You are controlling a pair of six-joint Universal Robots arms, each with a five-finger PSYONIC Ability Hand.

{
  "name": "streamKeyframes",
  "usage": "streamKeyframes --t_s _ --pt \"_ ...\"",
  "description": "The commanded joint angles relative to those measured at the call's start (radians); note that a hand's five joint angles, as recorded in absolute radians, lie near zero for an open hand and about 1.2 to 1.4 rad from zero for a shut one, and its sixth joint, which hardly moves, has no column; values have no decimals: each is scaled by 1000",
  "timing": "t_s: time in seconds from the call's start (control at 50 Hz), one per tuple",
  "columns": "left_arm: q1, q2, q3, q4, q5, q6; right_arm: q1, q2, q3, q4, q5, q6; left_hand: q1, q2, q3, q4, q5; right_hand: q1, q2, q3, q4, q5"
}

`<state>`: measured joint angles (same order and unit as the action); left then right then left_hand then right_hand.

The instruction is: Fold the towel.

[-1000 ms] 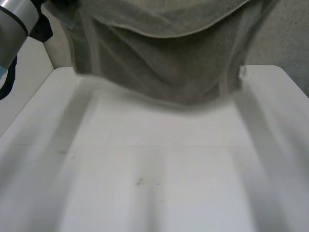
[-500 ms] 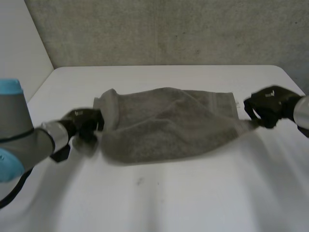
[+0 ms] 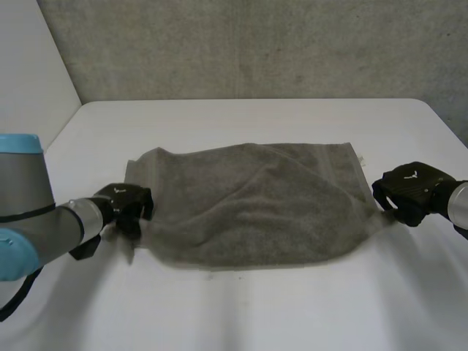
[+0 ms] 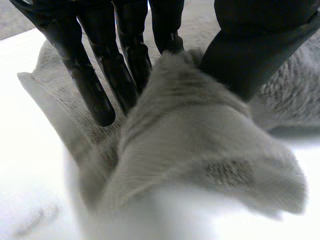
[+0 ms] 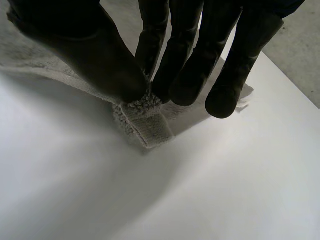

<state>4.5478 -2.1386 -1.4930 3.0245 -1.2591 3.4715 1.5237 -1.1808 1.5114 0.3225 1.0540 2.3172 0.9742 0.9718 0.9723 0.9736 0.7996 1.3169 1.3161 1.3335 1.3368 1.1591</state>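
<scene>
- The grey-brown terry towel lies across the middle of the white table, long sides running left to right. It is rumpled, with a ridge slanting toward its near right corner. Whether it lies in 1 layer or 2 I cannot tell.
- The left hand is at the towel's near left corner. In its wrist view the thumb and fingers clamp a thick bunch of cloth.
- The right hand is held above the table at the near right corner. Its thumb and fingers nip only the hemmed tip of that corner.
- The step in hand looks like drawing the near edge flat between the 2 held corners, ready for a fold.
- To do it well, ease the 2 hands apart evenly and low, so the edge goes taut and the ridge drops out.
- The right hand's hold is slight, so a hard pull could slip the tip free.
- The left hand's bunch would likely leave that end lumpy, so a hold nearer the true corner would fold cleaner.
- For the fold itself, lift both corners together and match them to the far corners. The small white tag marks the far right one.
</scene>
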Motion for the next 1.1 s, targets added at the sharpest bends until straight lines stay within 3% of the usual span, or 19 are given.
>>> streamKeyframes --t_s 0.02,0.06,0.08,0.12,0.18,0.28,0.36,0.62,0.7,0.8,0.92,1.1 --pt "-6 -100 178 14 -26 -12 3 61 -36 -40 54 16 70 73 72 71 70 79 80 63 59 63" --pt "-10 -142 272 14 -31 -15 3 73 -37 -54 60 16 -137 -135 -135 -136 -137 79 80 63 59 63" --pt "-10 -142 272 14 -31 -15 3 73 -37 -54 60 16 -138 -136 -136 -138 -138 79 80 63 59 63" --pt "-16 -185 357 14 -39 -28 18 82 -37 -65 60 21 -602 -600 -601 -602 -602 79 80 63 59 63" --pt "-20 -236 427 10 -86 -32 23 89 -34 -68 60 22 -784 -782 -782 -783 -784 79 80 63 59 63" --pt "-44 -251 456 -6 -150 -34 23 92 -30 -69 60 21 -781 -779 -779 -781 -781 79 80 63 59 63" --pt "-50 -213 425 -19 -157 -37 23 92 -28 -69 60 21 -767 -764 -765 -766 -767 79 80 63 59 63" --pt "-65 256 10 74 -146 -29 24 90 -20 -71 60 21 -696 -694 -694 -696 -696 79 80 63 59 63" --pt "-73 362 -113 83 -144 -23 24 89 -20 -71 60 21 -564 -562 -563 -564 -564 79 80 63 59 63" --pt "-73 420 -226 77 -131 -9 24 89 -20 -69 60 21 -482 -480 -480 -481 -482 79 80 63 59 63" --pt "-73 450 -355 47 -118 52 24 89 -19 -69 60 21 -209 -207 -207 -209 -209 79 80 63 59 63" --pt "-73 448 -461 30 -117 86 24 89 -19 -69 60 21 -132 -130 -131 -132 -132 79 80 63 59 63"
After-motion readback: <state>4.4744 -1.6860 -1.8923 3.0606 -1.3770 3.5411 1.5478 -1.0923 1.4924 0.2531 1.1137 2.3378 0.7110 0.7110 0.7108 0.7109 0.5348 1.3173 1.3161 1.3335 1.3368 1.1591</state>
